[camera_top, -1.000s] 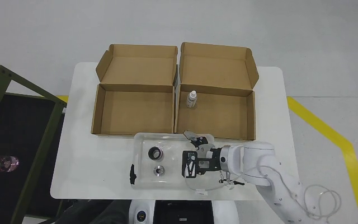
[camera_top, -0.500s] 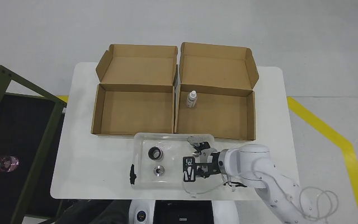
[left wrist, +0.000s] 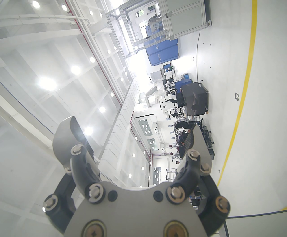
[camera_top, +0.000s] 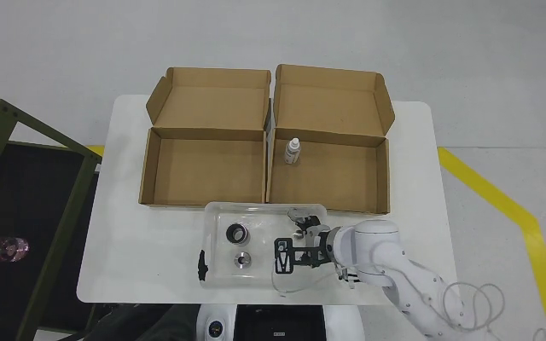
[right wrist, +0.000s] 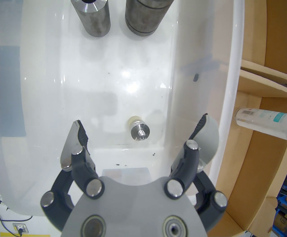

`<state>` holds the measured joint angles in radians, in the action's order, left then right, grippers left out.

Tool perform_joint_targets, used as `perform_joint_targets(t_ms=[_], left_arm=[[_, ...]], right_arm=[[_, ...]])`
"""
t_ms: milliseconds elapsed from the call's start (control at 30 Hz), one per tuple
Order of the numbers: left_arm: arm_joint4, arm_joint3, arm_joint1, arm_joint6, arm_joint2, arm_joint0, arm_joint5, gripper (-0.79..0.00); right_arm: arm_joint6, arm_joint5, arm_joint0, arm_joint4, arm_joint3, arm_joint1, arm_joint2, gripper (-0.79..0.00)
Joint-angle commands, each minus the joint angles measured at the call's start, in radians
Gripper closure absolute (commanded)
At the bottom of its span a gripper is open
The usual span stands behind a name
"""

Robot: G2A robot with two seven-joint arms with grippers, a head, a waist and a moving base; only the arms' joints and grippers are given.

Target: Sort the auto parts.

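Observation:
A clear plastic tray (camera_top: 223, 208) sits at the table's front edge. In it stand two metal cylinders, a wider one (camera_top: 236, 233) (right wrist: 146, 16) and a narrower one (camera_top: 243, 260) (right wrist: 94, 17). A small metal pin with a cream cap (right wrist: 138, 130) lies on the tray floor. My right gripper (camera_top: 281, 256) (right wrist: 141, 121) is coming down over the tray, open, with the pin below its fingers and touching neither. My left gripper (left wrist: 133, 125) is open and holds nothing, pointing out across the room.
Two open cardboard boxes stand behind the tray: the left box (camera_top: 205, 166) is bare, the right box (camera_top: 341, 175) holds a small white bottle (camera_top: 293, 152) (right wrist: 260, 117). The tray's white rim (right wrist: 232, 67) runs close beside one right fingertip.
My right gripper has come down and a little leftward over the tray, toward the two cylinders. The parts and boxes have not moved.

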<state>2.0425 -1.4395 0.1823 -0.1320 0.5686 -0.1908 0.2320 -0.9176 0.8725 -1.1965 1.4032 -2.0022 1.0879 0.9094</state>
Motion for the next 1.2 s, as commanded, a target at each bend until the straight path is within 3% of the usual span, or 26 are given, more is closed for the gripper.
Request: perform_joint_targets(t_ms=[0,67,167,433,500,567,1167], left_arm=[[0.000,0.000,0.000,0.000,0.000,0.000,0.000,-0.785],[0.000,0.000,0.000,0.000,0.000,0.000,0.000,-0.785],[0.000,0.000,0.000,0.000,0.000,0.000,0.000,-0.785],[0.000,0.000,0.000,0.000,0.000,0.000,0.000,-0.785],[0.000,0.000,0.000,0.000,0.000,0.000,0.000,-0.785],[0.000,0.000,0.000,0.000,0.000,0.000,0.000,-0.785],[0.000,0.000,0.000,0.000,0.000,0.000,0.000,-0.785]], right_arm=[[-0.012,-0.005,0.007,0.004,0.012,0.001,-0.009,-0.570],[-0.013,-0.009,0.012,0.000,0.022,0.003,-0.018,-0.517],[-0.022,-0.014,0.021,0.000,0.036,0.004,-0.028,-0.376],[-0.038,-0.027,0.038,0.005,0.056,0.006,-0.048,-0.256],[-0.042,-0.029,0.042,0.008,0.057,0.006,-0.052,-0.157],[-0.042,-0.033,0.044,0.008,0.059,0.006,-0.054,0.000],[0.180,0.005,0.028,-0.097,-0.039,-0.011,0.024,0.000]])
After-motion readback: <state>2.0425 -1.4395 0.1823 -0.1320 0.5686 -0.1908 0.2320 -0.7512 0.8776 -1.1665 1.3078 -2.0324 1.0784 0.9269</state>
